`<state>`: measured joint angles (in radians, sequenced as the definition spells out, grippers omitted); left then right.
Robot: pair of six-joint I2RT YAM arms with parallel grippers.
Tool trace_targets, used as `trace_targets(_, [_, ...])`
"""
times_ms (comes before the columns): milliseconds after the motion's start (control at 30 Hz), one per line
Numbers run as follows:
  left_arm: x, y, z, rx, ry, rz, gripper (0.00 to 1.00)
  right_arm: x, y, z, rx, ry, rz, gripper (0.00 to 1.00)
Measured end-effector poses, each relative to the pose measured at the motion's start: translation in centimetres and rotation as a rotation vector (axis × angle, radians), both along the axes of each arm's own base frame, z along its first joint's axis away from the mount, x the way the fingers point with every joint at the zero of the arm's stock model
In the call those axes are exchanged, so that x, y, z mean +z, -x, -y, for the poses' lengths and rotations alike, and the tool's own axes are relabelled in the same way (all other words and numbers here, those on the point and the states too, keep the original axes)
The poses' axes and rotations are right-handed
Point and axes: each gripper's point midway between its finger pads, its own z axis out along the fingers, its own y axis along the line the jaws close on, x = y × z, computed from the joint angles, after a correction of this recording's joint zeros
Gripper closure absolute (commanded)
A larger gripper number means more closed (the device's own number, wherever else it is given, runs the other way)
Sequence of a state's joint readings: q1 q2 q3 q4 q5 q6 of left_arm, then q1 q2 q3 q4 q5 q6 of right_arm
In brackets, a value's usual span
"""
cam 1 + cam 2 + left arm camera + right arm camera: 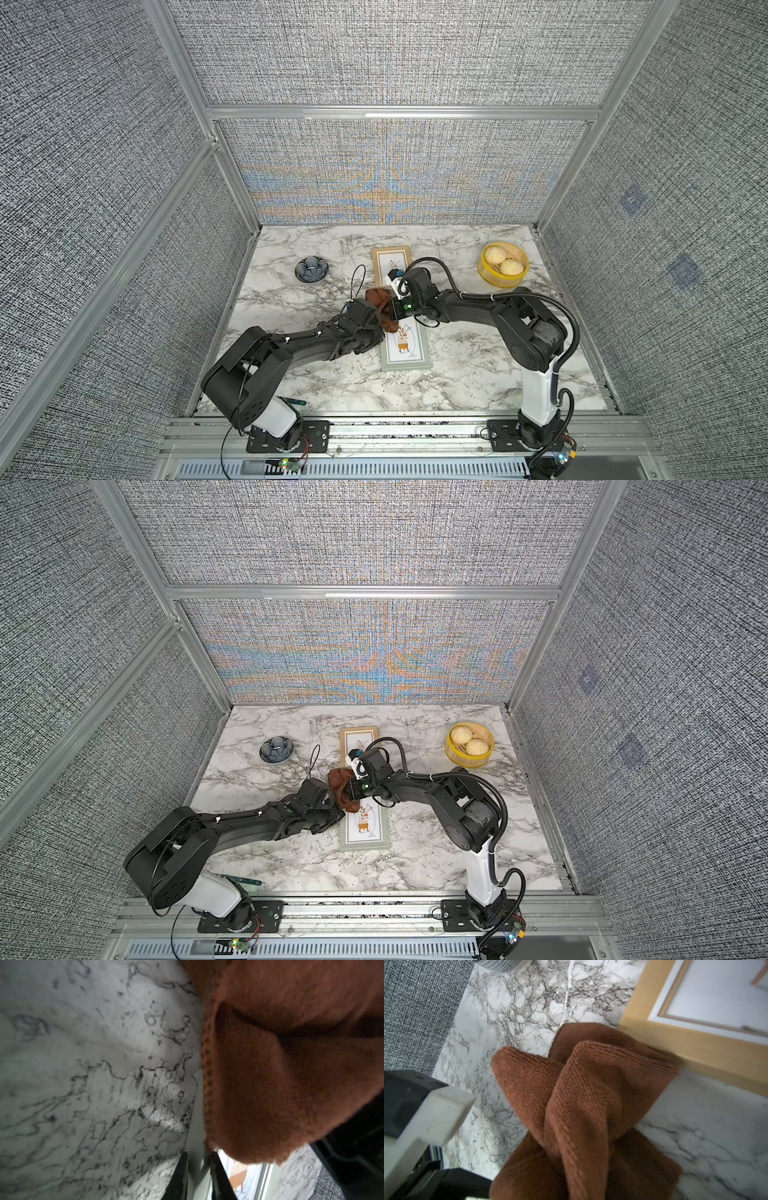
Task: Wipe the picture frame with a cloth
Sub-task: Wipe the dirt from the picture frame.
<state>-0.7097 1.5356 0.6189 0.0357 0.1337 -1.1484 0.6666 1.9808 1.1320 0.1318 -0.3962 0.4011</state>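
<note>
A grey-green picture frame [407, 353] with a plant print lies flat on the marble table in both top views. My left gripper [376, 336] is closing at its left border; the left wrist view shows that grey border [199, 1180] between the two black fingers [180, 1178]. The reddish-brown cloth [380, 307] is bunched over the frame's far end. My right gripper [388, 309] is shut on the cloth, and the folds of the cloth [581, 1105] hide its fingers in the right wrist view.
A second, tan wooden frame [390, 266] lies just beyond the cloth, which touches its near edge. A dark patterned bowl [311, 270] sits back left and a yellow steamer basket [482, 270] with two buns back right. A teal pen [295, 402] lies by the left arm's base.
</note>
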Motion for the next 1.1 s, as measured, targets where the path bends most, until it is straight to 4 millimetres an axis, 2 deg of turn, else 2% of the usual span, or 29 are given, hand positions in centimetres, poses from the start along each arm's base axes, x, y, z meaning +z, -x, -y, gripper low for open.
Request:
trace_targets(233, [0.2,0.0,-0.1,0.006,0.001,0.002,0.82,-0.4,-1.3,8.7,-0.169,-0.024,-0.043,1.0])
trace_targets(300, [0.2,0.1,-0.1,0.009,0.003,0.001,0.82,-0.3,-1.6,10.2,-0.205,-0.015,-0.037,1.0])
trace_targets(367, [0.2,0.1,-0.1,0.009,0.003,0.001,0.82,-0.2,-1.7,10.5,-0.213,-0.006,-0.032,1.0])
trace_targets(467, [0.2,0.1,-0.2,0.008,-0.002,-0.002,0.82,-0.2,-2.1,9.2,-0.195,0.008,-0.029,1.0])
trace_targets(567, [0.1,0.1,-0.1,0.003,-0.009,-0.005,0.82,-0.1,-2.5,6.0,-0.15,0.013,-0.008,1.0])
trace_targets(700, [0.1,0.0,-0.1,-0.01,-0.018,-0.005,0.83,0.1,-1.9,1.6,-0.077,-0.008,-0.011,1.0])
trace_targets(867, [-0.1,0.0,-0.1,-0.011,-0.022,-0.008,0.83,0.3,-0.7,-2.0,0.011,-0.047,-0.039,1.0])
trace_targets(1000, [-0.1,0.0,-0.1,-0.014,-0.025,-0.008,0.84,0.2,-0.5,-3.1,0.066,-0.077,-0.071,1.0])
trace_targets(1100, [0.1,0.0,-0.1,-0.013,-0.022,-0.005,0.84,0.0,-0.3,-1.7,0.058,-0.071,-0.079,1.0])
